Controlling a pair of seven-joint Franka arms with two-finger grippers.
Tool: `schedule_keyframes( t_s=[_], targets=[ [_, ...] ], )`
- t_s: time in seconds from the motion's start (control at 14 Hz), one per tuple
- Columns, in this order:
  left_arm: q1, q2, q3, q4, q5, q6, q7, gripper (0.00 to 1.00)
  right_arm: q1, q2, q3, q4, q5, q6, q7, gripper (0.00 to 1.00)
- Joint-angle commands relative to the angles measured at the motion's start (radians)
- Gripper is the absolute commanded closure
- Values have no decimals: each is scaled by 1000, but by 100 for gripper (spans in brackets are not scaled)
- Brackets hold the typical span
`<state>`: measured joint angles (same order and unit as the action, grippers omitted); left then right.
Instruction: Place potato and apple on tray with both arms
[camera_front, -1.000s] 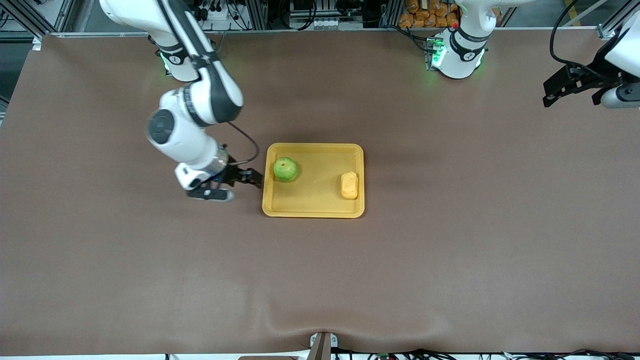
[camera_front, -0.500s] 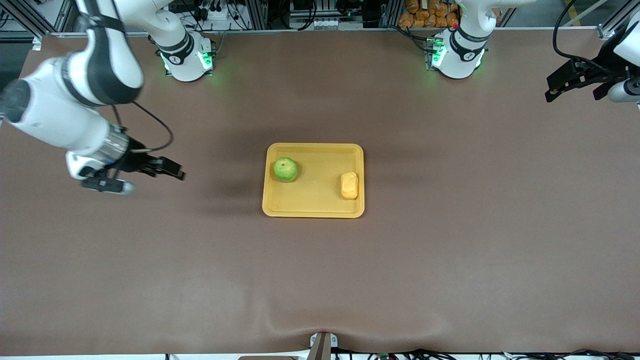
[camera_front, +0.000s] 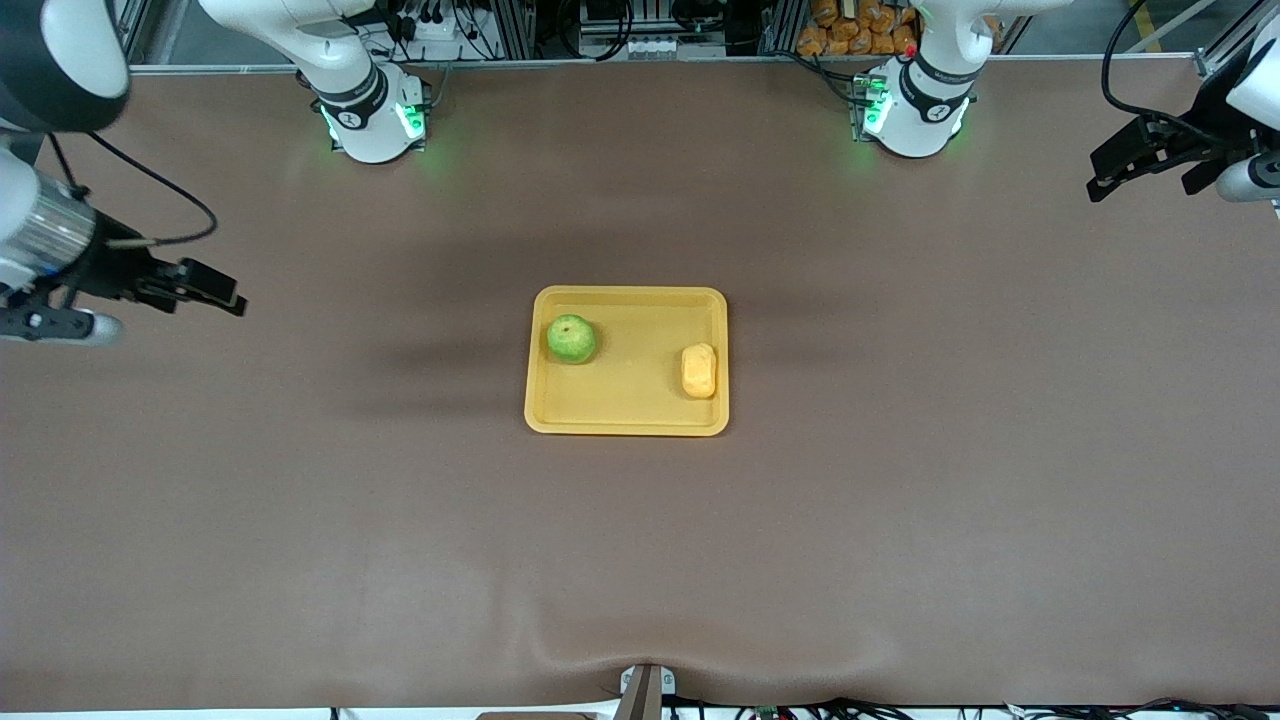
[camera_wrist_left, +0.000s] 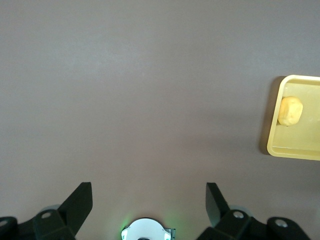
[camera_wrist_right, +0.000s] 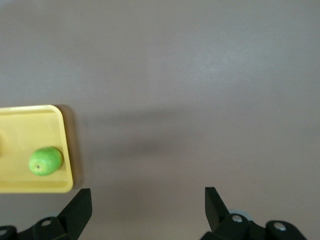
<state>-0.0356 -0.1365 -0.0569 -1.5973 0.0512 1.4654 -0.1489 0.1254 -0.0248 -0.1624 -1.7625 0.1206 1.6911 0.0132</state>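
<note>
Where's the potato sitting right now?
The lumpy yellow-orange potato lies in the shallow yellow plastic tray, by the rim at the left arm's end, apart from the round green apple.

Worktop (camera_front: 900, 500): matt brown covering, slightly wrinkled at 6 o'clock. Tray (camera_front: 630, 415): smooth yellow plastic. Apple (camera_front: 571, 339): smooth green skin. Potato (camera_front: 699, 370): lumpy, matt.

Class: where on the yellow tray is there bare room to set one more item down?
The shallow yellow plastic tray has bare floor between the round green apple and the lumpy yellow-orange potato, and along its camera-side rim. Its two ends are occupied.
</note>
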Motion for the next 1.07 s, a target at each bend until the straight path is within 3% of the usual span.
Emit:
schedule_keyframes(
  t_s=[0.0, 0.21, 0.64, 1.0],
  targets=[
    [0, -28, 3, -1, -17, -17, -12, 0, -75, -12, 30, 96, -27, -117, -68, 0],
    [2, -29, 5, -1, -17, -17, -3, 0, -104, -4, 64, 219, -74, -263, -56, 0],
    [-4, -15, 2, 19, -14, -17, 5, 0, -129, -18, 119, 221, -94, -311, 19, 0],
    [-3, -14, 2, 33, -16, -17, 3, 0, -124, -50, 116, 201, -107, -297, 21, 0]
  ],
)
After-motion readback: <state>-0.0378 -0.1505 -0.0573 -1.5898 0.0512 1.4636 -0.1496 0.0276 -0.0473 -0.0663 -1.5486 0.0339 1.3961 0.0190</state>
